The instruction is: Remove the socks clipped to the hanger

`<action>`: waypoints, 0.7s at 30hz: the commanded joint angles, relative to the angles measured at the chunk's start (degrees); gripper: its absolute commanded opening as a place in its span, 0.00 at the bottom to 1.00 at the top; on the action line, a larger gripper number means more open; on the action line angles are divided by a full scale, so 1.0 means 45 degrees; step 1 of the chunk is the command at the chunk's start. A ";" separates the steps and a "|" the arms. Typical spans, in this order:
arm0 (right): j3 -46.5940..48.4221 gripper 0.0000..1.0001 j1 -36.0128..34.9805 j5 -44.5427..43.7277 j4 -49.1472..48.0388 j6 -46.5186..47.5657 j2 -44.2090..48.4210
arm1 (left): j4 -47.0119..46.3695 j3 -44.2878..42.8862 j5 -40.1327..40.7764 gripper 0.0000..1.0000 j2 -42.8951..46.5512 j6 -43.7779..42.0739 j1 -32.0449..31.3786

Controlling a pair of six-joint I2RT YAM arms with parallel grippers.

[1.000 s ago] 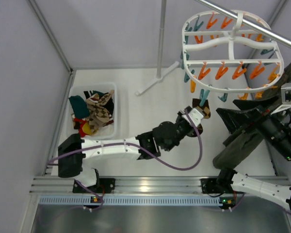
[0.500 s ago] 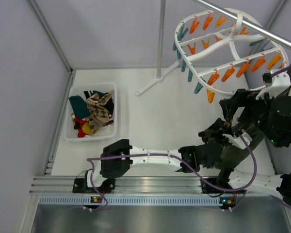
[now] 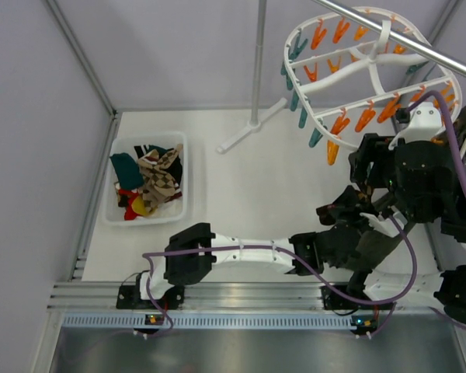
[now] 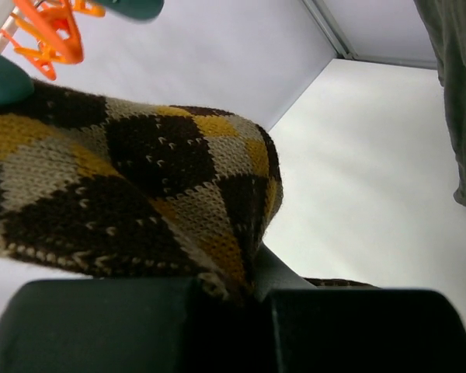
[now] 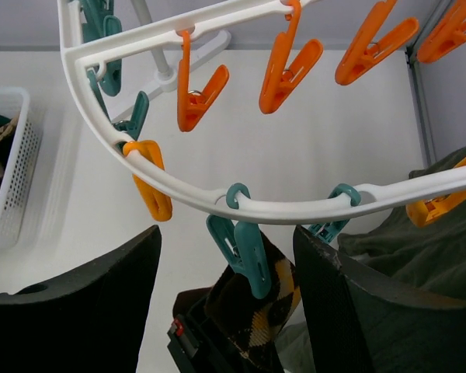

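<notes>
one argyle sock (image 4: pixel 140 179) stays pinched in left fingers (image 4: pixel 101 326); right fingers (image 5: pixel 70 311), spread, have come down to the hanger (image 5: pixel 190 200).

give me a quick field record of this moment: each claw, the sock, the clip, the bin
left claw: shut on the argyle sock, below the hanger
argyle sock: top edge pinched in a teal clip on the hanger's rim
right claw: open, one finger on either side of that teal clip
bin: white, far left, socks inside
dark green garment: beside the hanger, to the right
</notes>
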State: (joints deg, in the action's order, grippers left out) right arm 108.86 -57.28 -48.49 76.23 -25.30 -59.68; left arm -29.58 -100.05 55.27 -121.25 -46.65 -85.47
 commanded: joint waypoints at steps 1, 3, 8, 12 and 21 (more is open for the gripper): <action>0.0145 0.65 -0.0143 -0.0279 0.2123 0.0153 -0.0175 | -0.0555 -0.0734 0.0121 0.00 -0.0359 -0.0296 0.0067; 0.0029 0.65 -0.0143 -0.0396 0.2123 0.0308 -0.0311 | -0.0555 -0.0833 0.0141 0.00 -0.0418 -0.0316 0.0087; -0.0459 0.63 -0.0143 -0.1117 0.2123 0.0427 -0.0410 | -0.0555 -0.0833 0.0043 0.00 -0.0438 -0.0180 0.0165; -0.1006 0.63 -0.0143 -0.1295 0.2123 0.0427 -0.0293 | -0.0555 -0.0794 0.0063 0.00 -0.0419 -0.0140 0.0322; -0.2021 0.63 -0.0143 -0.2445 0.2123 0.0427 -0.0097 | -0.0535 -0.0677 -0.0074 0.00 -0.0165 0.0113 0.0400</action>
State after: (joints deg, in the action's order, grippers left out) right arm 100.95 -57.28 -55.05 76.51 -23.59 -60.75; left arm -29.58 -101.58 55.11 -123.42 -46.78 -83.61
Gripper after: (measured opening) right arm 0.628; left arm 0.029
